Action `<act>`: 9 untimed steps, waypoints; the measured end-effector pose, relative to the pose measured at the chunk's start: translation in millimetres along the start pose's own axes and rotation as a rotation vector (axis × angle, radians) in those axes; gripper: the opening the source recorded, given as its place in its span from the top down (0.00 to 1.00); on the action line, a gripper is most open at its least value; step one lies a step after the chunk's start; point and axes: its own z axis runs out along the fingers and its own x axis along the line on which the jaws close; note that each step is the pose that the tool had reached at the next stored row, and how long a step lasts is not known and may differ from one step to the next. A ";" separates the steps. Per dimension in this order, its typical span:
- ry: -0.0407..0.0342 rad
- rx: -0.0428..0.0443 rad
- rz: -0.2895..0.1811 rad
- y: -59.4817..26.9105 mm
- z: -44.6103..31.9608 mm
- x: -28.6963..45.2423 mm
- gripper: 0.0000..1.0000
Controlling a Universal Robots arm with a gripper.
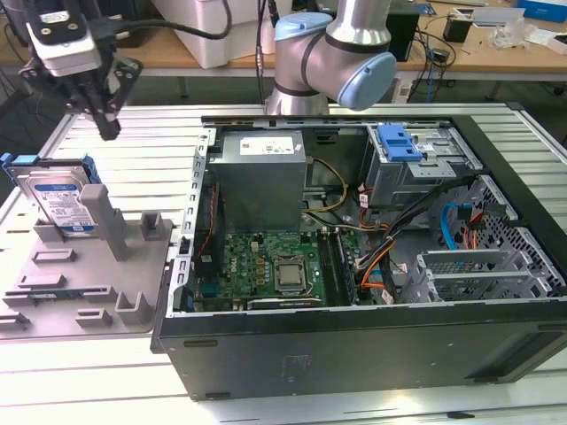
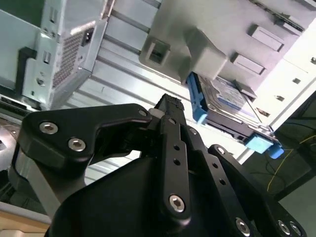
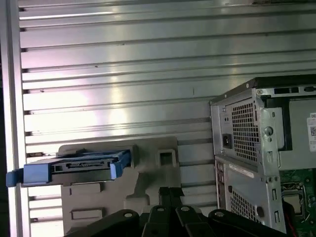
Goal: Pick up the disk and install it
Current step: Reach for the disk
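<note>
Jaws closed, empty, hovering clear of disk (image 1: 58,200).

Exterior view overlooks whole bench (image 1: 159,133), both wrist views share disk (image 3: 74,167)

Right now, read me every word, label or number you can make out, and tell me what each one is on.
No text is legible.
Disk: white-and-blue label, print too small to read.
Power-supply box: white sticker, print too blurred to read.
Motherboard: no markings that can be read.
</note>
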 end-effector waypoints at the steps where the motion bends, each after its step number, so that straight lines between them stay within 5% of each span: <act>1: 0.0001 0.0001 0.000 0.3 0.3 5.4 0.89; 9: 0.0000 0.0001 0.000 2.9 3.2 50.1 0.89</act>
